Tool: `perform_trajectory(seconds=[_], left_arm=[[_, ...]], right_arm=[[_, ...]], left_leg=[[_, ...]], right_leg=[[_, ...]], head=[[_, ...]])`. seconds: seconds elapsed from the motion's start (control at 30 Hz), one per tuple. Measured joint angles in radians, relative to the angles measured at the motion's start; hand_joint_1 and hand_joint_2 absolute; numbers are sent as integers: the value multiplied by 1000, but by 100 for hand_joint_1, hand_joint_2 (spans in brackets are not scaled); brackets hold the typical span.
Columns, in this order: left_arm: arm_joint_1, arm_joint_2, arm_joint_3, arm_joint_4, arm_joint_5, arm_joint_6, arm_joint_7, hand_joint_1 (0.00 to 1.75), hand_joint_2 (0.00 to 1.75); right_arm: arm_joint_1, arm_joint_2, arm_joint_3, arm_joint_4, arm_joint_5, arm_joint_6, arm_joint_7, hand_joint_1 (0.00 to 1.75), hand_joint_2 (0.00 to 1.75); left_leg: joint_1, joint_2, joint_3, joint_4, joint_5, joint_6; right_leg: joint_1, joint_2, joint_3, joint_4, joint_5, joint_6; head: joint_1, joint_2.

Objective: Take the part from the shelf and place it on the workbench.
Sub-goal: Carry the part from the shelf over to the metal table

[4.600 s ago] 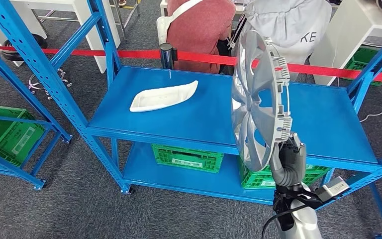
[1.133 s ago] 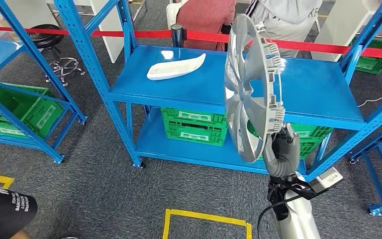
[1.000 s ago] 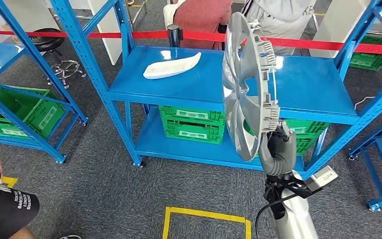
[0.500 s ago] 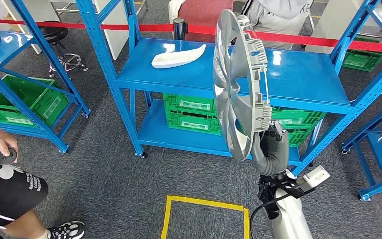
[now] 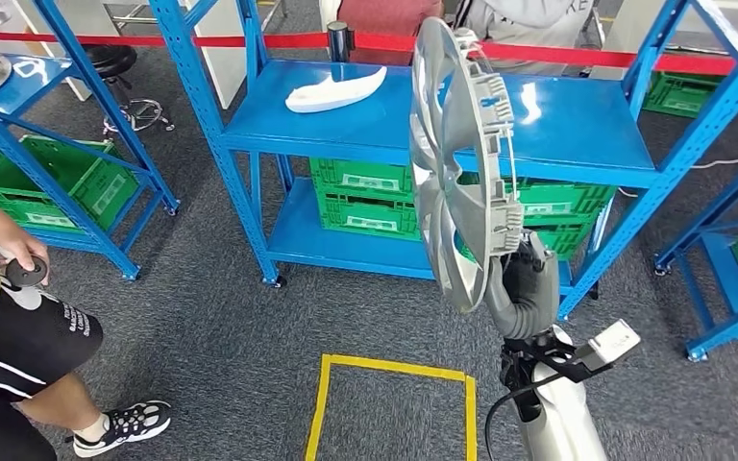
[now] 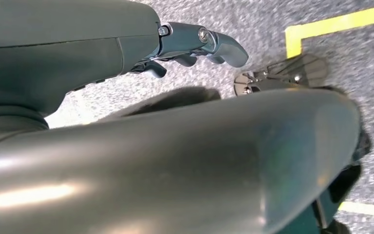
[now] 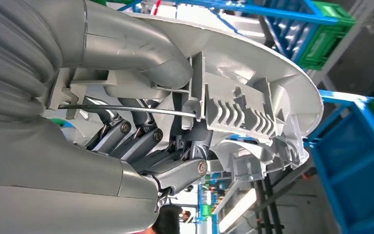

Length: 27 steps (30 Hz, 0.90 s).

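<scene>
i've got the right hand (image 5: 524, 288) clamped on the lower rim of the silver wheel cover (image 5: 461, 163), holding it upright on edge, raised above the grey carpet in front of the blue shelf (image 5: 577, 130). in the right wrist view the thumb (image 7: 141, 48) lies over the wheel cover's (image 7: 253, 87) ribbed back rim and the darker fingers (image 7: 141, 141) curl in under it. the left hand (image 6: 195, 46) hangs low over the carpet with nothing in it; its fingers are open, held out nearly straight. a white part (image 5: 334, 91) lies on the far left of the shelf top, and green crates (image 5: 365, 197) sit on the level below. yellow floor tape (image 5: 389, 365) marks a square on the near carpet. a person (image 5: 19, 327) stands at the near left, a small dark object in their hand.
</scene>
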<state>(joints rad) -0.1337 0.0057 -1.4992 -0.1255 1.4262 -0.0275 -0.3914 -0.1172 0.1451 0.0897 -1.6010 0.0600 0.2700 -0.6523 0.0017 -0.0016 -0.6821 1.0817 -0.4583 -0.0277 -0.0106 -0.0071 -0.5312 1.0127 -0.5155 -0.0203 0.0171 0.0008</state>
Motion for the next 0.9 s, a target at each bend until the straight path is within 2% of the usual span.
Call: perform_trajectory(seconds=[0.07,0.1,0.13,0.17,0.2,0.23,0.27,0.3,0.33,0.37,0.43,0.47,0.5,0.53,0.57,0.6,0.63,0.67,0.7,0.73,0.8,0.83,0.87,0.9], left_arm=[[0,-1,0,0,3,0,-1,0,0],[0,-1,0,0,3,0,-1,0,0],[0,-1,0,0,3,0,-2,0,0],[0,-1,0,0,1,1,-4,0,0],[0,-2,0,0,-1,1,-5,0,0],[-1,-2,0,0,-4,3,-8,0,0],[-2,-4,0,0,-8,6,-11,0,0],[-3,-5,0,0,-12,8,-15,0,0],[-4,-7,0,0,-18,10,-19,0,0],[-4,-9,0,0,-24,12,-22,0,0],[-3,-12,-1,0,-38,14,-24,0,0],[-4,-14,-1,0,-45,15,-22,0,0],[-4,-16,-1,0,-51,15,-20,0,0],[-6,-17,-1,0,-56,15,-16,0,0],[-7,-18,-1,0,-60,15,-12,0,0],[-7,-19,-2,0,-63,14,-8,0,0],[-7,-19,-2,0,-65,13,-5,0,0],[-8,-19,-2,0,-66,12,-4,0,0],[-8,-19,-2,0,-67,10,-5,0,0],[-8,-19,-2,-1,-67,9,-6,0,0],[-9,-20,-2,-1,-66,7,-8,0,0],[-10,-20,-2,-1,-66,6,-9,0,0],[-10,-20,-2,-1,-66,4,-10,0,0],[-11,-20,-2,-1,-67,2,-10,0,0]], right_arm=[[-7,0,4,4,-3,0,0,175,175],[-8,-1,6,6,-4,0,0,175,175],[-8,-1,7,8,-7,-1,0,175,175],[-7,-2,8,10,-11,-3,0,175,175],[-6,-3,8,11,-17,-4,0,175,175],[-4,-5,8,12,-24,-6,0,175,175],[0,-7,8,10,-31,-7,0,175,175],[5,-10,8,8,-37,-7,0,175,175],[10,-14,7,4,-41,-9,0,175,175],[17,-17,6,0,-45,-12,0,175,175],[35,-28,-3,-10,-52,-19,0,175,175],[46,-34,-10,-17,-56,-22,0,175,175],[56,-41,-19,-24,-59,-22,0,175,175],[66,-48,-28,-30,-61,-21,0,175,175],[73,-52,-36,-36,-61,-19,0,175,175],[79,-55,-42,-39,-60,-18,0,175,175],[84,-56,-48,-42,-57,-17,0,175,175],[86,-57,-52,-43,-54,-17,0,175,175],[87,-57,-56,-43,-49,-18,0,175,175],[87,-57,-58,-44,-44,-18,0,175,175],[84,-57,-61,-48,-36,-19,0,175,175],[83,-57,-62,-50,-33,-19,0,175,175],[83,-57,-62,-51,-31,-20,0,175,175],[83,-57,-62,-52,-28,-21,0,175,175]], left_leg=[[3,0,-31,115,-96,-7],[5,0,-41,175,-124,-11],[6,0,-41,214,-130,-13],[8,0,-24,222,-114,-14],[9,0,10,193,-88,-14],[11,0,60,134,-69,-13],[10,0,117,59,-67,-10],[8,-1,160,-5,-73,-6],[6,-2,186,-49,-85,0],[2,-3,194,-69,-92,6],[1,-1,182,-72,-80,25],[1,0,175,-73,-71,35],[2,2,166,-75,-60,44],[3,3,155,-74,-50,50],[2,3,142,-73,-40,53],[2,4,128,-71,-30,54],[1,5,113,-68,-20,53],[1,6,98,-65,-12,52],[1,7,83,-60,-4,50],[1,8,71,-54,3,48],[-2,8,52,-45,15,38],[-3,7,48,-43,21,32],[-4,7,46,-43,29,26],[-4,7,45,-46,37,19]], right_leg=[[0,-1,-26,0,22,-6],[0,-2,-40,1,33,-5],[0,-3,-55,2,44,-4],[0,-3,-69,3,54,-1],[0,-3,-83,5,64,2],[0,-3,-95,7,73,6],[0,-3,-106,11,81,11],[1,-3,-112,13,89,17],[2,-4,-116,15,96,23],[2,-4,-119,14,103,30],[-2,-4,-122,14,110,44],[-5,-3,-129,26,92,50],[-6,-1,-140,56,57,55],[-7,0,-155,106,7,59],[-7,1,-173,169,-42,61],[-7,2,-187,231,-77,63],[-7,3,-191,275,-89,64],[-7,3,-179,287,-79,63],[-7,3,-148,263,-55,62],[-7,3,-101,207,-31,59],[-4,4,-5,74,-23,50],[-1,5,21,31,-29,45],[2,6,29,11,-36,38],[3,6,25,8,-30,30]], head=[[-6,0],[-8,0],[-8,0],[-9,0],[-9,0],[-10,0],[-10,0],[-10,0],[-10,0],[-9,0],[-8,0],[-6,0],[-4,0],[-1,0],[3,0],[4,0],[5,0],[6,0],[6,0],[7,0],[8,0],[8,0],[8,0],[7,0]])
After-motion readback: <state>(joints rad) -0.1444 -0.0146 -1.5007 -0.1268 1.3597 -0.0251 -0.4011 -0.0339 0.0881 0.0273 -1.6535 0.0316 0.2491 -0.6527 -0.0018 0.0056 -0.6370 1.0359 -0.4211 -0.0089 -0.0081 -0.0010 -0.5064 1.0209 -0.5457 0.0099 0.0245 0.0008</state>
